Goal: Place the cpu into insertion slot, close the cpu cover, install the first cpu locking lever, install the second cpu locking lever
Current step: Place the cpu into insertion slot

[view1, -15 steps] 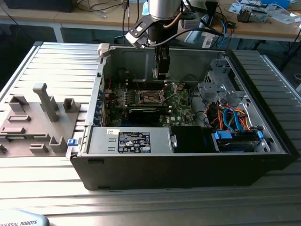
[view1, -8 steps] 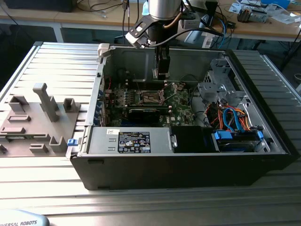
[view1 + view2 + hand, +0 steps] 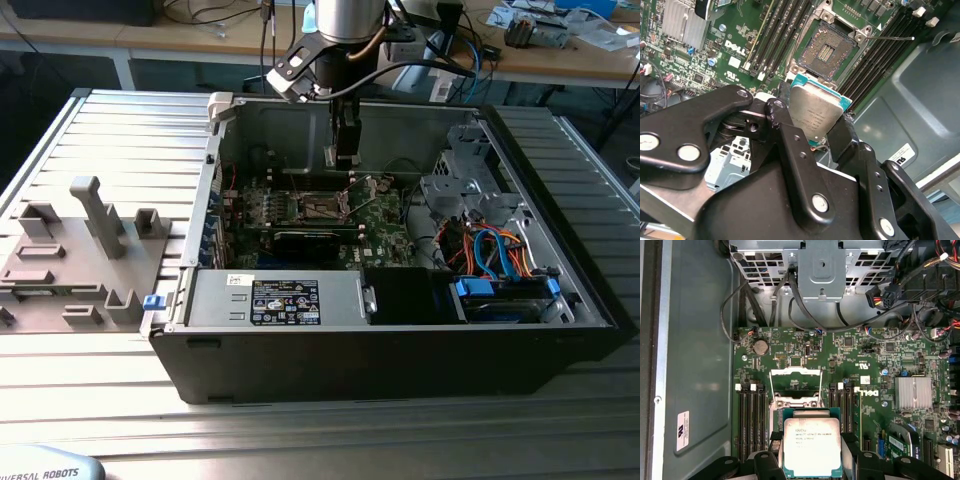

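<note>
Hovering inside the open computer case (image 3: 400, 350), the gripper (image 3: 345, 152) hangs above the green board (image 3: 385, 225) in the exterior view, roughly over the socket (image 3: 322, 207) and clear of it.

In the second wrist view, the fingers (image 3: 785, 135) are clamped on the cpu (image 3: 816, 111) at two opposite edges, its metal top facing the camera. The empty socket (image 3: 829, 49) lies just beyond the chip's free edge, apart from it. A thin locking lever (image 3: 890, 38) stands clear beside it.

In the first wrist view, the cpu (image 3: 812, 447) sits between the fingers (image 3: 765, 465). The cpu cover (image 3: 795, 374) stands raised beyond the socket. Chip edges appear near parallel to the socket frame.
</note>
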`<state>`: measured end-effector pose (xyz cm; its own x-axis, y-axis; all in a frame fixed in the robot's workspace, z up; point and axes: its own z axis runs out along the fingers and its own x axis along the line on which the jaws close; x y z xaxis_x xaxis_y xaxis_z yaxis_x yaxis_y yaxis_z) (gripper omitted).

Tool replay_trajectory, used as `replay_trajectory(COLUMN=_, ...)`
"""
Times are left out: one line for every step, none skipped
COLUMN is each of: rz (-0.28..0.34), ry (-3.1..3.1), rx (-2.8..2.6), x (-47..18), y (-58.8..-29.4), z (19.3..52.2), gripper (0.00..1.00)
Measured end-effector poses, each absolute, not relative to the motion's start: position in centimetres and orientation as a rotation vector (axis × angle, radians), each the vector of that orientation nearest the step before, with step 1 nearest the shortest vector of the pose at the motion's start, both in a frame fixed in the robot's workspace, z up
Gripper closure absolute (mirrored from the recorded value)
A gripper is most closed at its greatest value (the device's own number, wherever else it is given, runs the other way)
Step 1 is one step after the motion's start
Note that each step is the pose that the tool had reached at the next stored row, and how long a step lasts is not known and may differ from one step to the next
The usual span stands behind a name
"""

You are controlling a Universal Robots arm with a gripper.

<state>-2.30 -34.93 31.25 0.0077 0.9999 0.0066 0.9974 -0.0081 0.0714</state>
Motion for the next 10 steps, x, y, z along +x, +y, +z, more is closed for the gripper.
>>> replay_trajectory(rz=0.085, ry=2.179, rx=2.197, x=-2.3, y=-34.93, z=31.25, gripper=0.46)
replay_trajectory(rz=0.085, ry=2.178, rx=2.198, x=-2.3, y=-34.93, z=31.25, gripper=0.46)
replay_trajectory(rz=0.085, ry=2.178, rx=2.198, x=-2.3, y=-34.93, z=31.25, gripper=0.46)
replay_trajectory(rz=0.085, ry=2.177, rx=2.199, x=-2.3, y=-34.93, z=31.24, gripper=0.46)
replay_trajectory(rz=0.085, ry=2.177, rx=2.199, x=-2.3, y=-34.93, z=31.24, gripper=0.46)
replay_trajectory(rz=0.085, ry=2.176, rx=2.2, x=-2.3, y=-34.93, z=31.24, gripper=0.46)
replay_trajectory(rz=0.085, ry=2.176, rx=2.2, x=-2.3, y=-34.93, z=31.24, gripper=0.46)
replay_trajectory(rz=0.085, ry=2.175, rx=2.201, x=-2.3, y=-34.93, z=31.23, gripper=0.46)
replay_trajectory(rz=0.085, ry=2.174, rx=2.202, x=-2.3, y=-34.93, z=31.23, gripper=0.46)
replay_trajectory(rz=0.085, ry=2.174, rx=2.202, x=-2.3, y=-34.93, z=31.23, gripper=0.46)
